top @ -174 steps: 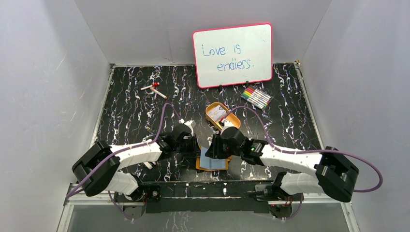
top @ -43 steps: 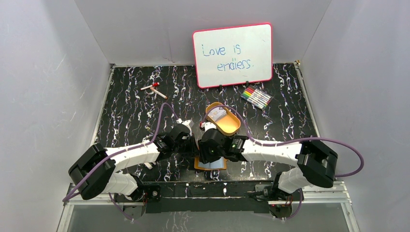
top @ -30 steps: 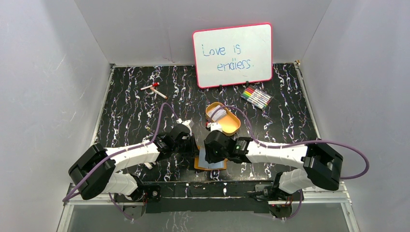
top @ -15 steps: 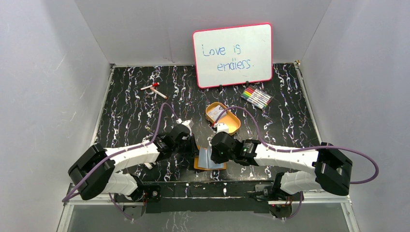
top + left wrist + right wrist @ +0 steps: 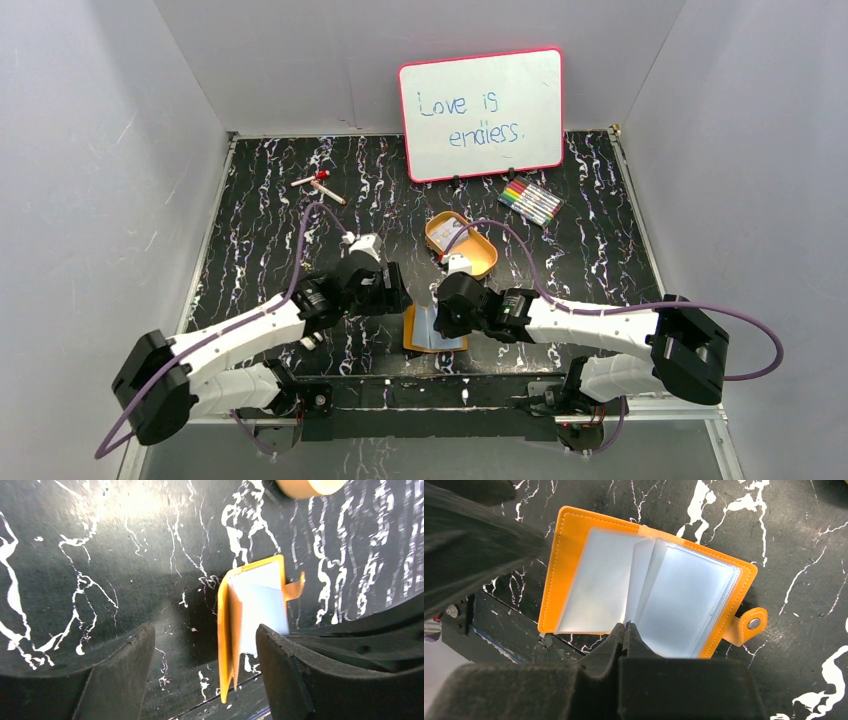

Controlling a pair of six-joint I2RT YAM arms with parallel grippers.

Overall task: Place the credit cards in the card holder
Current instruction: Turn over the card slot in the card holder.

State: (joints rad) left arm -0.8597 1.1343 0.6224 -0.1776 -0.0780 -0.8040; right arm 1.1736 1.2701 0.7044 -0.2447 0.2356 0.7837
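The card holder [image 5: 569, 545], orange with pale blue-grey pocket leaves, lies open near the table's front edge [image 5: 433, 331]. My right gripper [image 5: 625, 627] is shut at its near edge, pinching the lower corner of the middle leaf, which stands lifted. My left gripper [image 5: 205, 650] is open just left of the holder. The orange cover [image 5: 226, 630] stands on edge between the fingers, nearer the right finger [image 5: 290, 675], and neither finger presses it. A pale credit card [image 5: 446, 236] lies in the oval tin tray [image 5: 478, 258] behind the holder.
A whiteboard [image 5: 481, 113] leans on the back wall, with a row of coloured markers [image 5: 530, 201] in front of it. A red-capped pen [image 5: 318, 184] lies at the back left. The tin tray's rim [image 5: 310, 486] shows beyond the left gripper.
My left gripper has opened, letting go of the card holder's cover, and its arm has swung higher and leftward. My right gripper has shut at the holder's near edge.
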